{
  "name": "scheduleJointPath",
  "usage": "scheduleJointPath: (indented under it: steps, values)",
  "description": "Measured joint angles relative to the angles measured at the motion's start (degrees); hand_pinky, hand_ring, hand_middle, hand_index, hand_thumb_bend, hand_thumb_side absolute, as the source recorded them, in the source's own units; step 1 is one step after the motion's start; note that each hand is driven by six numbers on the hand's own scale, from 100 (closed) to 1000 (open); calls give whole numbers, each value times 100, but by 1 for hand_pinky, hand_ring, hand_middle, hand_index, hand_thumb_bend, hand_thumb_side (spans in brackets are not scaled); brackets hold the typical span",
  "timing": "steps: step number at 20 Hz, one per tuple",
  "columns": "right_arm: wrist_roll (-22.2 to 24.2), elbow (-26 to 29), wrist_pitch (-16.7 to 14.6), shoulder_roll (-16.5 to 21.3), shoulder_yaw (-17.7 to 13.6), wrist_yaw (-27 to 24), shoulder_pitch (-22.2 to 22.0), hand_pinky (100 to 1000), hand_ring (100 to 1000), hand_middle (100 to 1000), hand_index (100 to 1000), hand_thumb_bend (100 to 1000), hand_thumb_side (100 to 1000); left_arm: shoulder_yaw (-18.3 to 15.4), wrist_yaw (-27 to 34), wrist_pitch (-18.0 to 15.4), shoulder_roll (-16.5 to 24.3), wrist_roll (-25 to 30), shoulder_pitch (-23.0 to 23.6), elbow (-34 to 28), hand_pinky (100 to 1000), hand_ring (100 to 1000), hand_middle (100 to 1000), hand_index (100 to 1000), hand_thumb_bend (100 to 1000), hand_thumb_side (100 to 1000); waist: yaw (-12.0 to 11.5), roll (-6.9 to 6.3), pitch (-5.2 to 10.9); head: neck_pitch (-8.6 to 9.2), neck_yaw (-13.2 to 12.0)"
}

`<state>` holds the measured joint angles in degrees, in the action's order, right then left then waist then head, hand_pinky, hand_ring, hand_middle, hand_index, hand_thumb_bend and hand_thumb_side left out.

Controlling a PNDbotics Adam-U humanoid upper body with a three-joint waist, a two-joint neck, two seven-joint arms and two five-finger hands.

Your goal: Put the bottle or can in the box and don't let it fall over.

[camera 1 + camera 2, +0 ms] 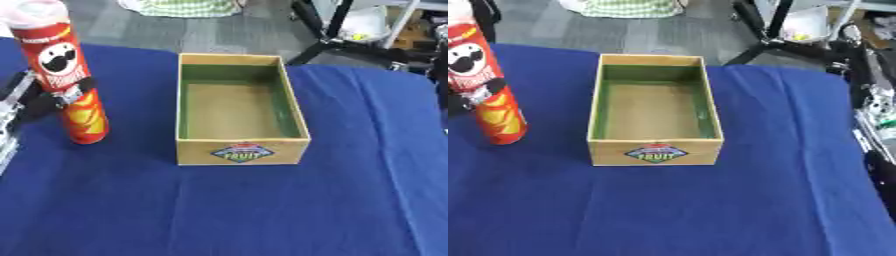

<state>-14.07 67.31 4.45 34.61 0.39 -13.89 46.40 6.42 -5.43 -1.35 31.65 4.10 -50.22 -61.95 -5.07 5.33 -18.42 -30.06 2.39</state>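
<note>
A tall red crisps can (58, 56) with a clear lid stands upright on the blue tablecloth (262, 210), left of the box. My left hand (28, 101) comes in from the left edge, and its dark fingers (77, 93) are curled round the can's middle. The open wooden box (199, 152) sits at the centre, green inside, with a "FRUIT" label on its front wall and nothing in it. Black and silver parts of my right arm (874, 107) show at the right edge of the right eye view; the hand itself cannot be made out.
Beyond the table's far edge lies grey carpet with black stand legs (343, 46) at the back right. A green and white cloth (188, 6) lies at the top. Blue cloth stretches in front of and to the right of the box.
</note>
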Motion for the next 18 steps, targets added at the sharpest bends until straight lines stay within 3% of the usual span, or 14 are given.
scheduleJointPath:
  steps: [11,18]
  values:
    - [-19,-15,16,-9,0,0,-1,794,805,824,927,100,1000,11,240,-11,-43,-76,0,-97,840,836,668,489,347,481,0,0,1,0,-5]
    - [-27,-30,16,-10,-1,0,-4,795,805,825,928,100,1000,11,345,20,-43,-168,-10,-236,837,831,662,479,353,489,5,-36,6,-2,21]
